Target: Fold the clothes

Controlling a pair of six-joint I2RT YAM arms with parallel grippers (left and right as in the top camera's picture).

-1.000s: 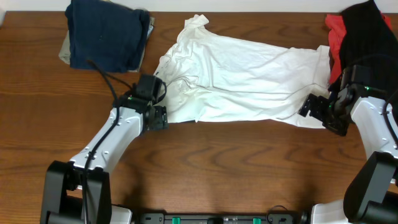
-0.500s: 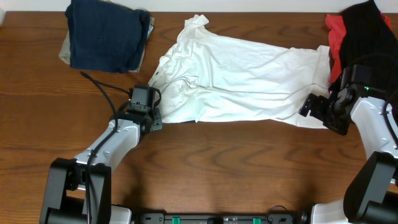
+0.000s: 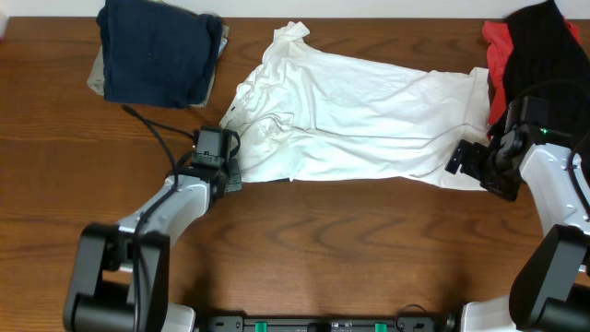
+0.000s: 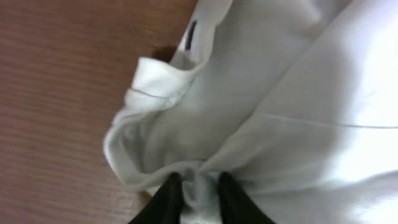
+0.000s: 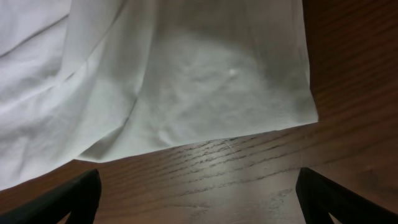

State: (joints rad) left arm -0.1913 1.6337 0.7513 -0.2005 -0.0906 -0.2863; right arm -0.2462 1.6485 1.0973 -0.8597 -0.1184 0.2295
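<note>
T-shirt (image 3: 369,111): thin white cloth, matt, softly creased. Table (image 3: 323,258): brown wood, visible grain, smooth with faint sheen. Navy garment (image 3: 152,51), far left: matt cloth. Left arm shell (image 3: 175,205): white plastic, slightly glossy.

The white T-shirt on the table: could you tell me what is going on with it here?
Two robot arms are folding clothes. The white T-shirt lies spread and wrinkled across the table. The left gripper pinches a bunched edge of it, while the right gripper stands open over the opposite corner, gripping nothing. A navy garment and a black garment lie aside.
</note>
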